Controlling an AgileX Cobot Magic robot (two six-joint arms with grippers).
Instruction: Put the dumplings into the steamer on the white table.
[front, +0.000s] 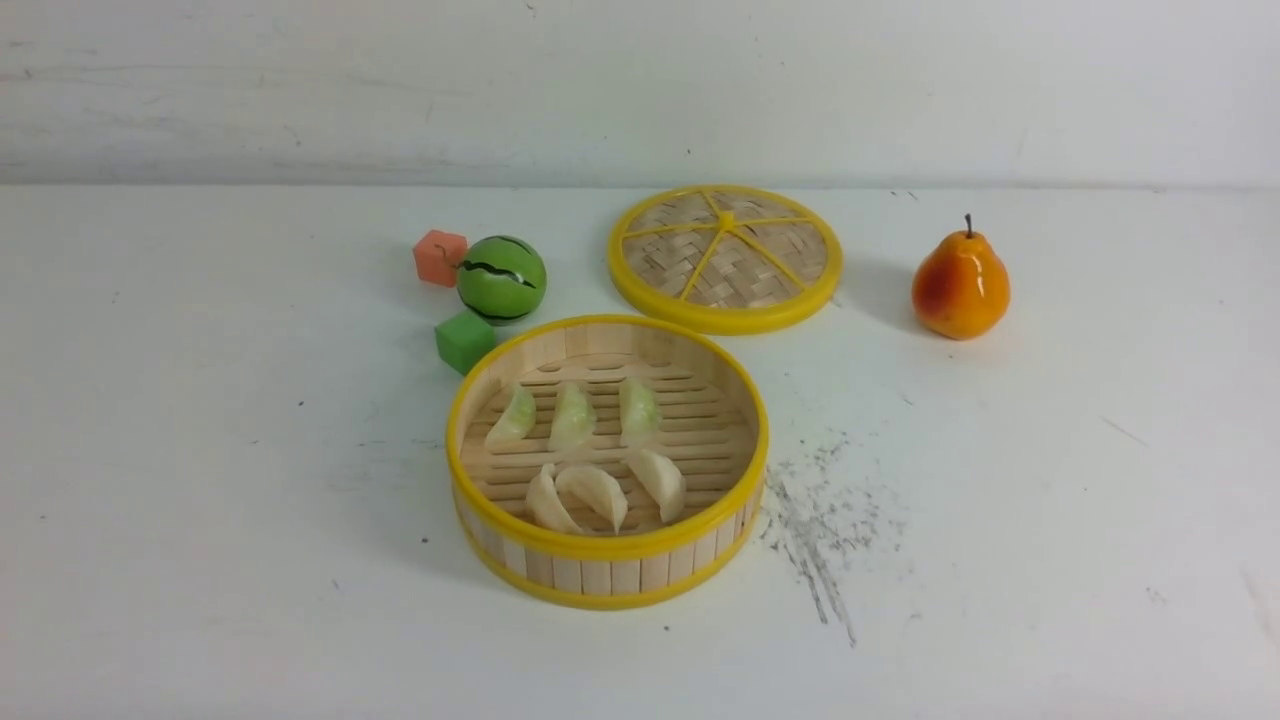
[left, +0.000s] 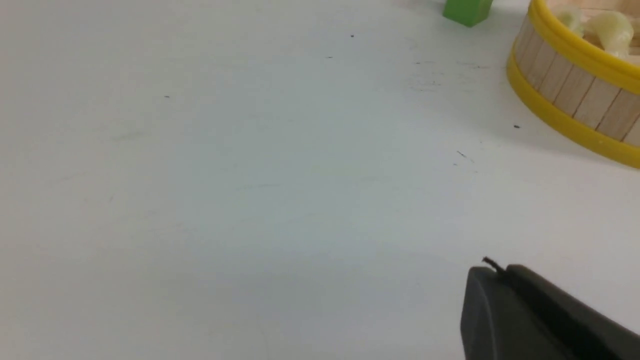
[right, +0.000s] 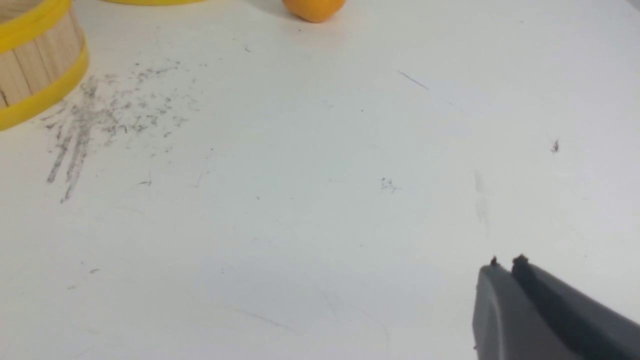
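All 6 dumplings lie inside the steamer at table centre (nothing left outside); left gripper and right gripper, both closed and empty, flank it, well apart.

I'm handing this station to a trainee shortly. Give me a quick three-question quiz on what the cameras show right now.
1. How many dumplings lie inside the steamer?
2. True or false: the woven lid sits on the steamer.
3. Which object touches neither cube: A) toy watermelon, B) pear?

Key:
1. Six: three pale green in the far row, three cream-white in the near row.
2. False; it lies flat on the white table behind the steamer.
3. B. The pear stands alone at the right; the watermelon sits between the orange cube and green cube.
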